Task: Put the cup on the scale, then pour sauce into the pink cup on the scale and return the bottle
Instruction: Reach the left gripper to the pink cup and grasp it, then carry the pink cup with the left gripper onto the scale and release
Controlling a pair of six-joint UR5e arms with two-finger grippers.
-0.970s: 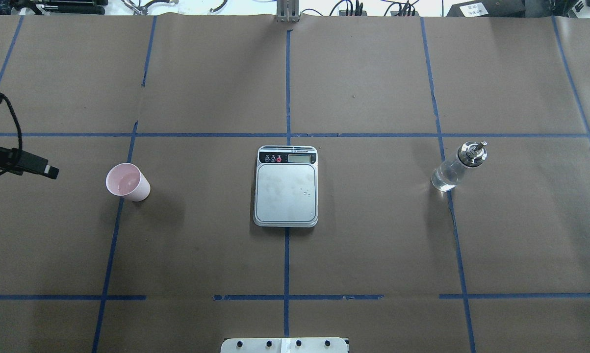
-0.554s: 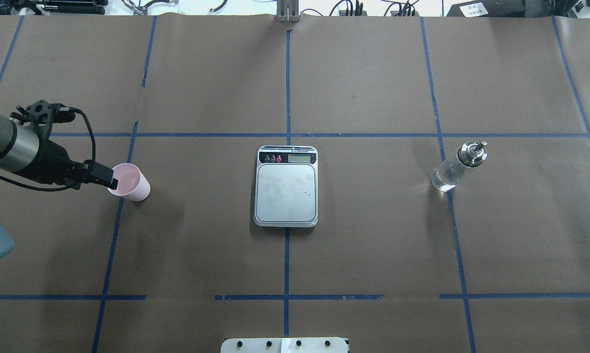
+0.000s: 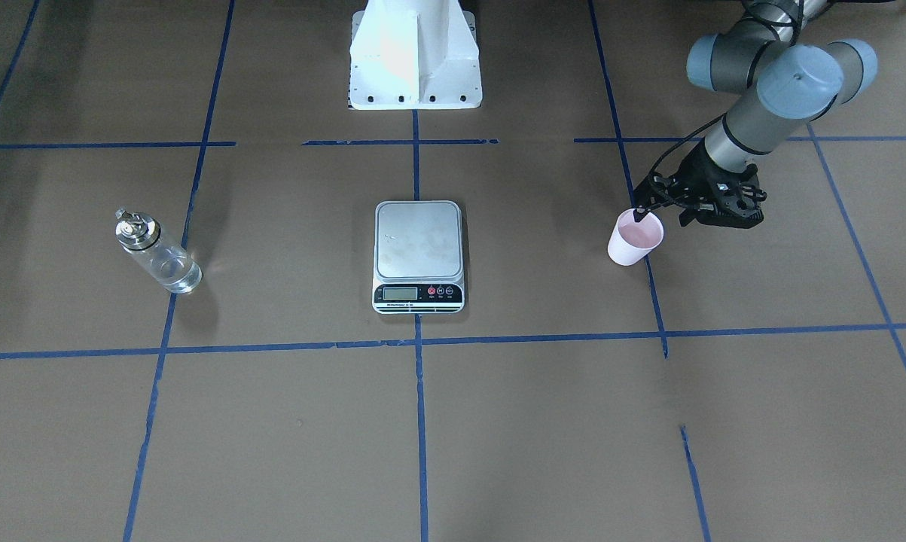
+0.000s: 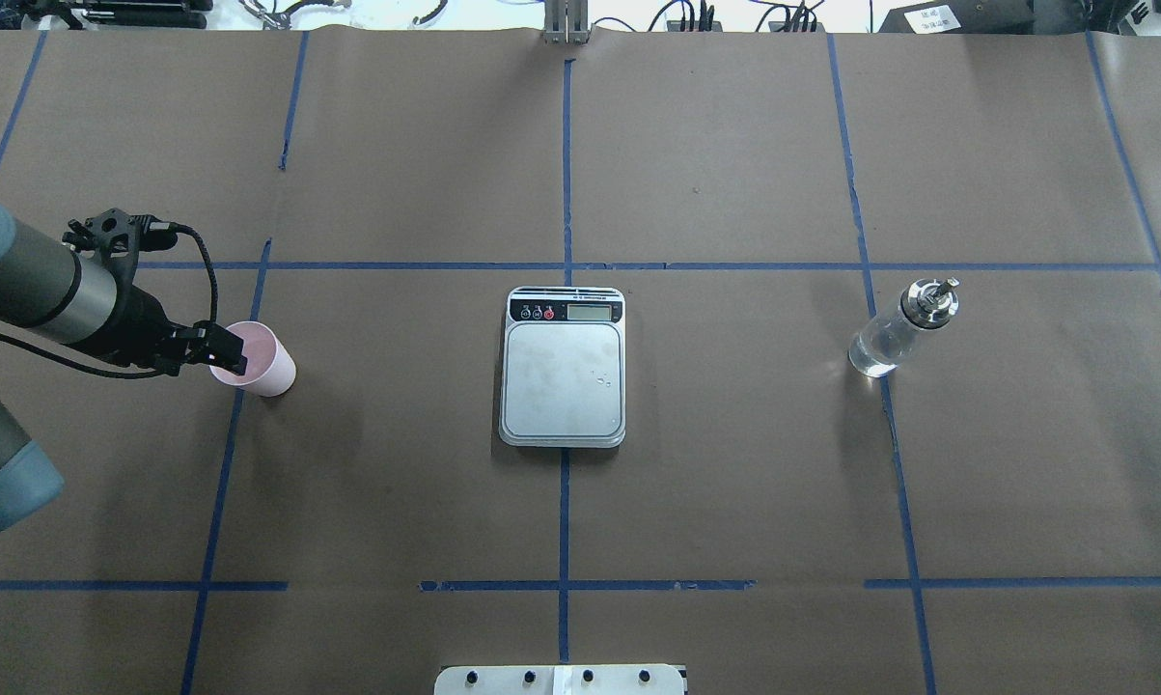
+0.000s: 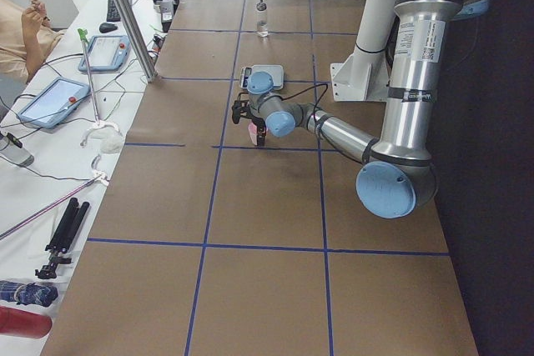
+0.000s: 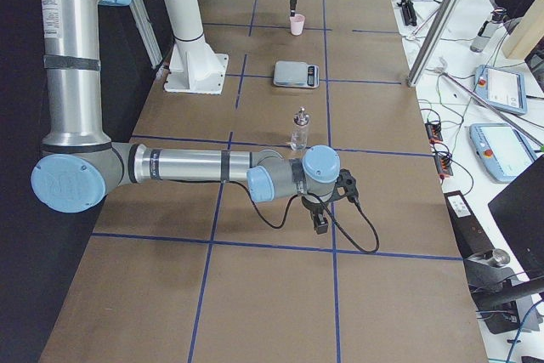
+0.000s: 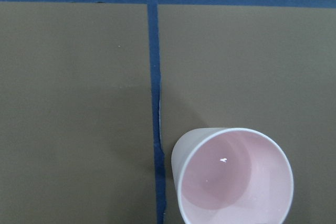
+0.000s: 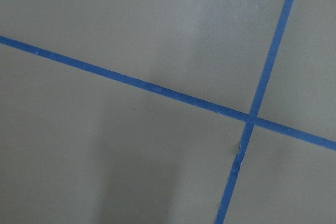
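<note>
Overhead exterior showed the left gripper (image 4: 228,355) at the rim of the cup (image 4: 263,359); its opening could not be told. The cup stood upright toward the worktop's left edge, well apart from the scale (image 4: 563,386) at centre. The bottle (image 4: 894,333) stood toward the right edge. The right gripper (image 6: 320,225) hung beyond it, its state unclear.

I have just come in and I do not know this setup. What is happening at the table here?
The robot's left claw is at the rim of the pink cup, seemingly about to grasp it; whether it already grips is unclear. The cup stands on the table, not yet on the scale in the middle. The bottle stands untouched on the other side. The right claw hangs above the table, away from all three.
</note>
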